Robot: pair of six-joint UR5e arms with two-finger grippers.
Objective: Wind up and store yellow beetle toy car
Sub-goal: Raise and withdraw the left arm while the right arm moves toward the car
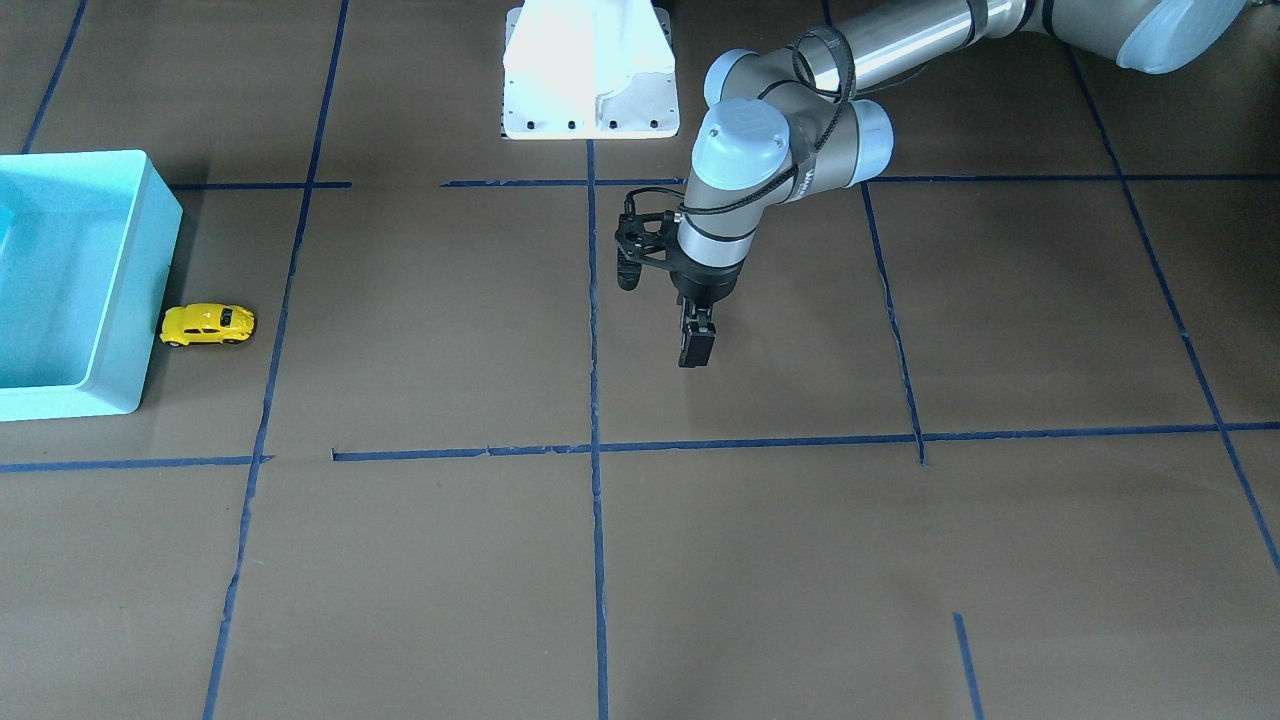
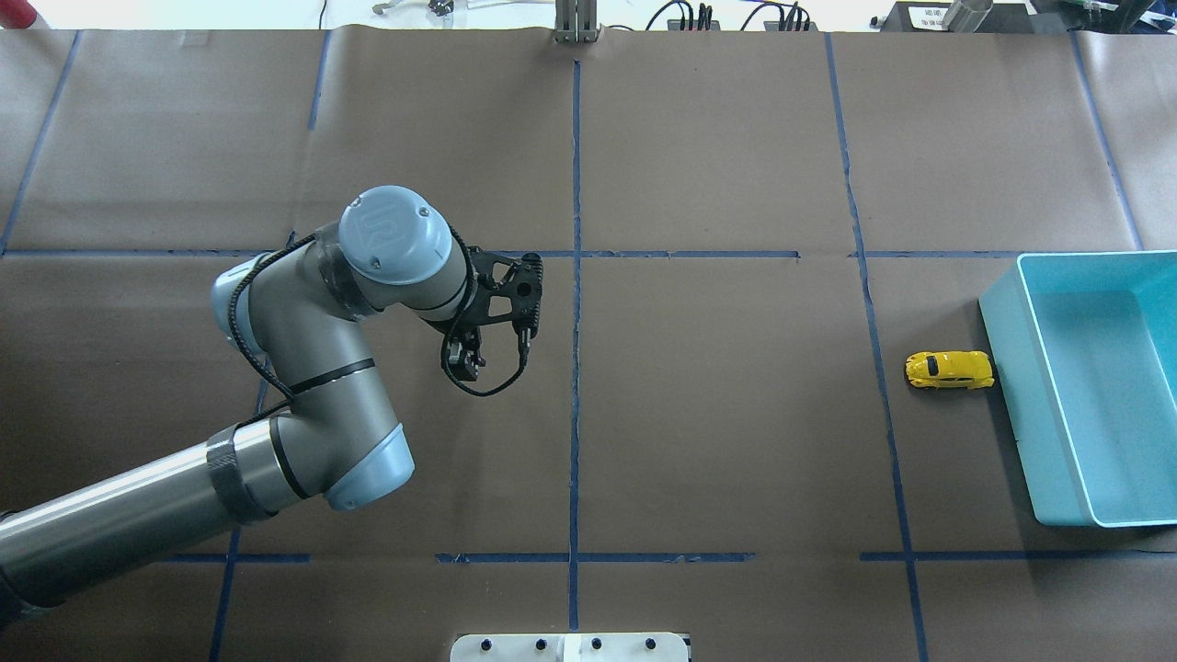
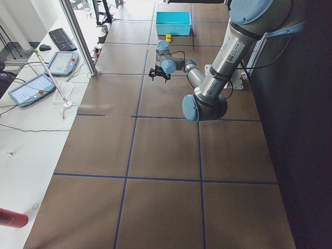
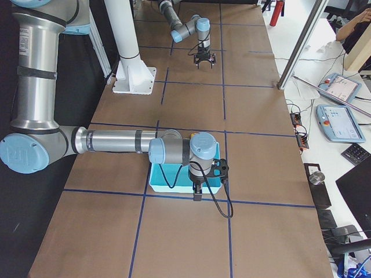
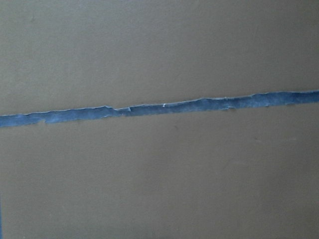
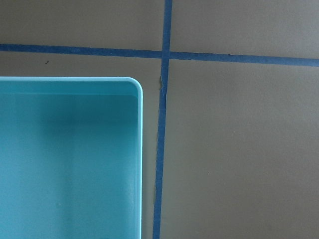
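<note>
The yellow beetle toy car (image 1: 208,324) stands on its wheels on the brown table, right beside the outer wall of the turquoise bin (image 1: 130,300). It also shows in the overhead view (image 2: 950,370) and, tiny, in the exterior left view (image 3: 168,37). My left gripper (image 1: 697,352) hangs over the table's middle, far from the car, with its fingers wide apart and empty; it also shows in the overhead view (image 2: 463,363). My right gripper (image 4: 197,196) shows only in the exterior right view, over the bin's edge (image 4: 168,186); it is wide open. The right wrist view shows a bin corner (image 6: 130,87).
The white robot base (image 1: 590,75) stands at the table's robot side. Blue tape lines (image 2: 576,368) divide the brown surface into squares. The bin (image 2: 1011,386) looks empty inside. Operator panels (image 3: 31,88) lie beyond the table edge.
</note>
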